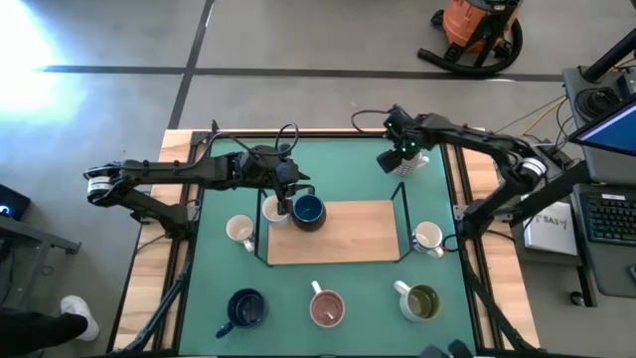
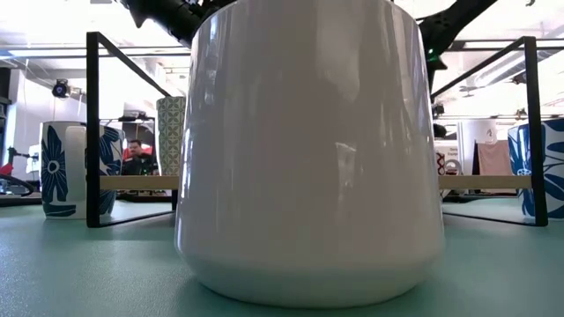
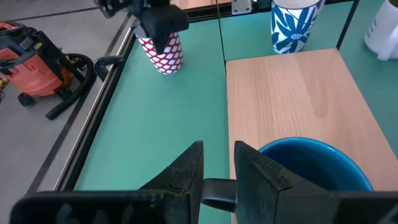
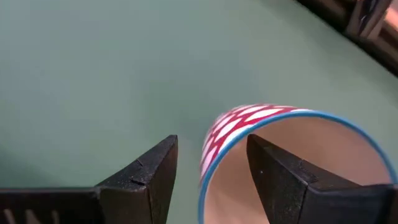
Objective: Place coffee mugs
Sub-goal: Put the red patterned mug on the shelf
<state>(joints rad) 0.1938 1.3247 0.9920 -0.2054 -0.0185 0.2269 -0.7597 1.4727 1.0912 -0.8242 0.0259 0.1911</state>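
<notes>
My left gripper (image 1: 291,202) (image 3: 217,152) is shut on a dark navy mug (image 1: 308,211) (image 3: 311,168) at the left far corner of the wooden board (image 1: 343,234). A white mug (image 1: 273,210) stands just left of it. My right gripper (image 1: 401,155) (image 4: 211,146) is open above a red-and-white patterned mug with a blue rim (image 1: 410,164) (image 3: 163,53) (image 4: 233,127), which stands on the green mat near the far right. One finger is inside its mouth and one outside, with the wall between them. Whether a finger touches it does not show. My left gripper pinches the navy mug's handle (image 3: 217,190) between its two fingers (image 3: 189,168), coming slanting from the table's left and above. The mug is upright over the board. I cannot tell whether its base rests on the wood.
A black wire frame (image 1: 401,214) stands around the board. Other mugs stand on the mat: white (image 1: 238,231), white (image 1: 427,237), navy (image 1: 245,308), pink (image 1: 326,308), olive inside (image 1: 422,300). A white mug (image 2: 308,150) fills the low view.
</notes>
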